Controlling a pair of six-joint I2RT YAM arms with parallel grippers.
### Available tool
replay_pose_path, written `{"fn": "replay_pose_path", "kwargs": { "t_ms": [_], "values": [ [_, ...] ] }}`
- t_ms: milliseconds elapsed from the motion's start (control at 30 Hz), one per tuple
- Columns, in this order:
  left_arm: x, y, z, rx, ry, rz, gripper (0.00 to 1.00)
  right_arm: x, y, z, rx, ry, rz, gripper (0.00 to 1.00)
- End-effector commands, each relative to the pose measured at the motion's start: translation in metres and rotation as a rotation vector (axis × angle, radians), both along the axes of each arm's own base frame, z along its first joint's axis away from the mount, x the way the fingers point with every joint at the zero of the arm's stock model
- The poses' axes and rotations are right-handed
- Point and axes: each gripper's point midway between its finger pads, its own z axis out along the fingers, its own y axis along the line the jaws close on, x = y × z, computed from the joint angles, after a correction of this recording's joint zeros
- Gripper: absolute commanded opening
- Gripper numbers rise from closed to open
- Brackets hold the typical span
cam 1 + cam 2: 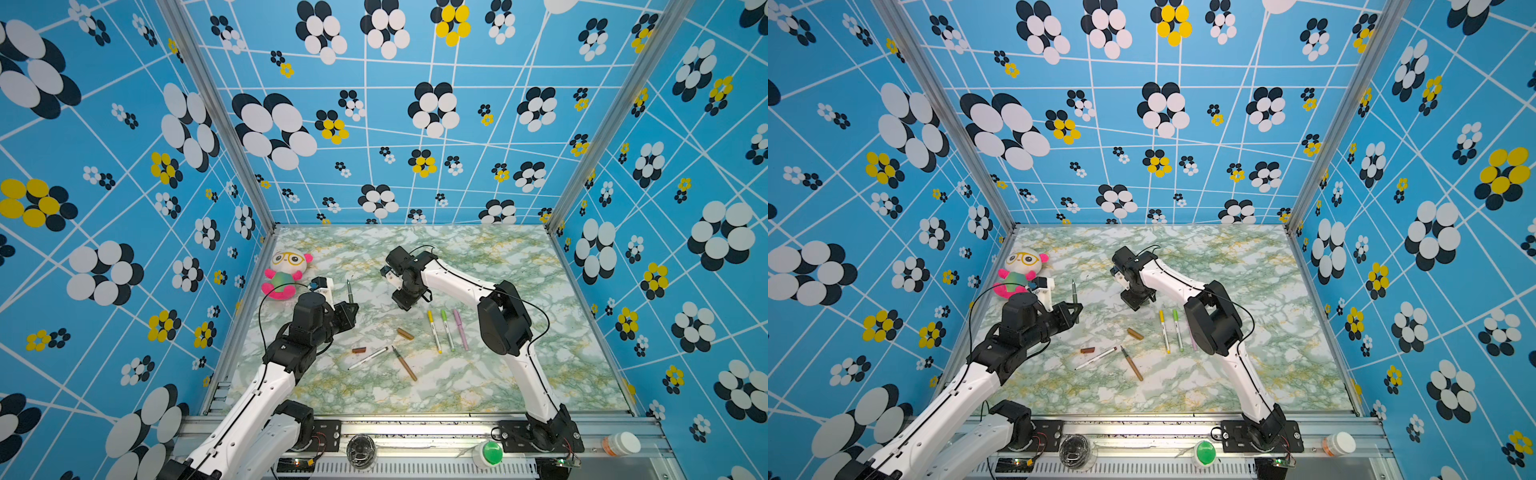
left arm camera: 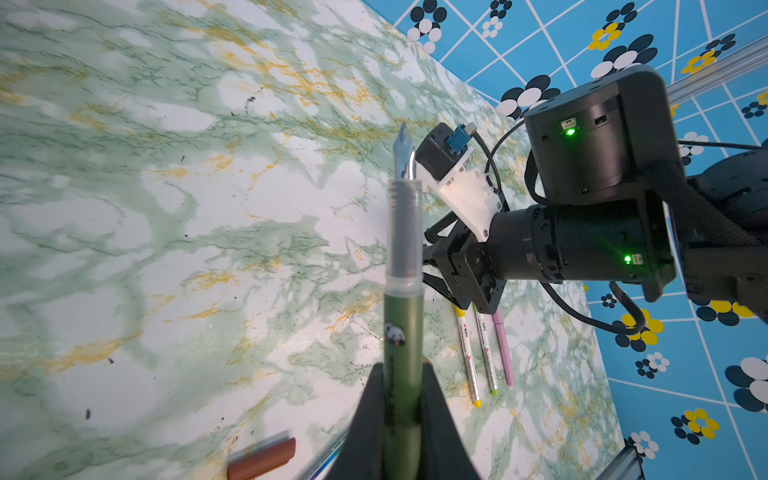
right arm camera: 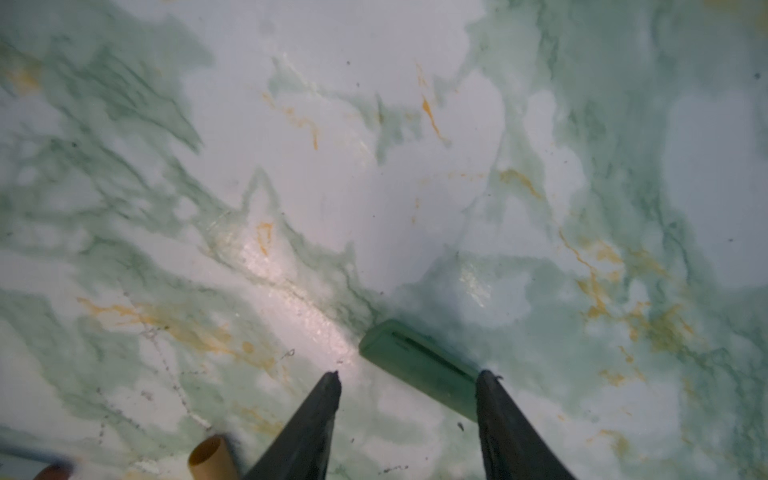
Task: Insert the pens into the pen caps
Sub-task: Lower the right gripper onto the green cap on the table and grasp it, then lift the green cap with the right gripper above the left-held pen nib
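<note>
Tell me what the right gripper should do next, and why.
Probably close the right gripper on the green cap, lowering a little first if needed. Its jaws stand open, and the cap lies slanted on the table between the fingertips. The left gripper holds the green pen with its nib bare, so that cap looks like the match.

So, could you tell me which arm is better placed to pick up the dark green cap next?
Right. The right claw hangs open over the dark green cap, which lies between its fingertips. The left claw is shut on the dark green pen, so it has no free grip.
</note>
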Motion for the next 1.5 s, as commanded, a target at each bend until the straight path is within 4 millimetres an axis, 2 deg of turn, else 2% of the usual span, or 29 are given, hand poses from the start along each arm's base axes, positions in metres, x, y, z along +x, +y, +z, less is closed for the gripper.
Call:
{"fn": "replay_pose_path", "kwargs": {
  "t_ms": [0, 233, 600, 933, 1033, 1200, 1233, 1267, 1467],
  "values": [
    [0.001, 0.000, 0.007, -0.013, -0.015, -0.012, 0.00, -0.002, -0.006, -0.008, -0.046, 0.017, 0.012, 0.55],
    [0.001, 0.001, 0.008, -0.019, -0.014, -0.014, 0.00, -0.004, -0.006, -0.017, -0.050, 0.034, 0.004, 0.49],
    [-0.005, 0.007, 0.013, -0.020, -0.024, -0.002, 0.00, -0.014, -0.009, -0.021, -0.030, 0.075, -0.071, 0.23],
    [-0.011, 0.011, 0.020, -0.026, -0.034, 0.004, 0.00, -0.019, 0.007, -0.006, 0.104, 0.109, -0.183, 0.09],
    [-0.011, 0.010, 0.023, -0.030, -0.038, 0.002, 0.00, -0.015, 0.014, 0.008, 0.194, 0.123, -0.244, 0.05],
    [-0.006, -0.002, 0.027, -0.043, -0.061, -0.073, 0.00, 0.002, 0.022, 0.047, 0.411, 0.132, -0.374, 0.02],
    [-0.005, -0.006, 0.024, -0.051, -0.058, -0.092, 0.00, 0.008, 0.024, 0.071, 0.482, 0.113, -0.397, 0.01],
    [-0.003, -0.011, 0.022, -0.065, -0.054, -0.114, 0.00, 0.013, 0.023, 0.083, 0.539, 0.109, -0.424, 0.01],
    [-0.004, -0.051, 0.014, -0.085, -0.019, -0.288, 0.00, 0.037, 0.009, 0.141, 0.840, 0.113, -0.623, 0.00]
  ]
}}
